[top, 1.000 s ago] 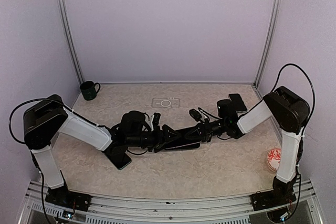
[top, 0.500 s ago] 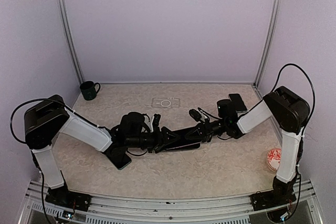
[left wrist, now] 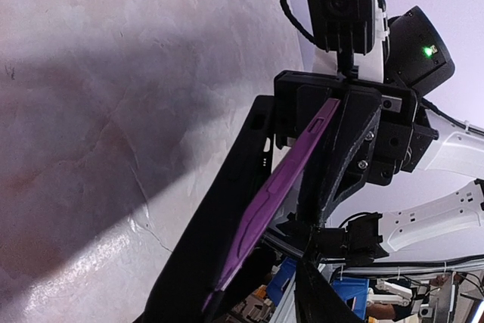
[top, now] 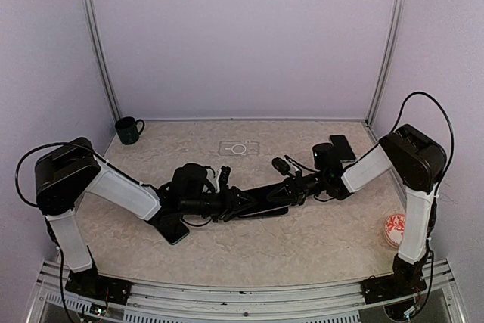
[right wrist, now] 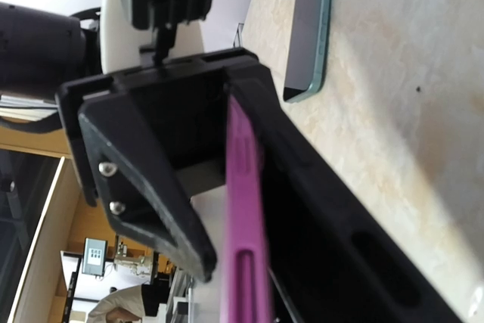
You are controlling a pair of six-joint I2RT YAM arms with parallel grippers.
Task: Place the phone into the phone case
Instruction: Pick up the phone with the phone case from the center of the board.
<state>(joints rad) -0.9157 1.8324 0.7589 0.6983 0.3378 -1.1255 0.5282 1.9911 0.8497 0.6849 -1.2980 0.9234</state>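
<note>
Purple case [right wrist: 243, 209] clamped edgewise in right gripper [top: 266, 194]; left gripper [top: 236, 200] straddles its other end, grip cannot tell.

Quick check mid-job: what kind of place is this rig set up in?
Most likely a robotics lab booth. Plain panel walls and a metal post enclose the table, and the right wrist view shows a person in white in a room beyond.

No text, brand, number or sign can be read in any view, and the small pale panel [right wrist: 94, 256] at the lower left of the right wrist view bears marks too small to make out.
</note>
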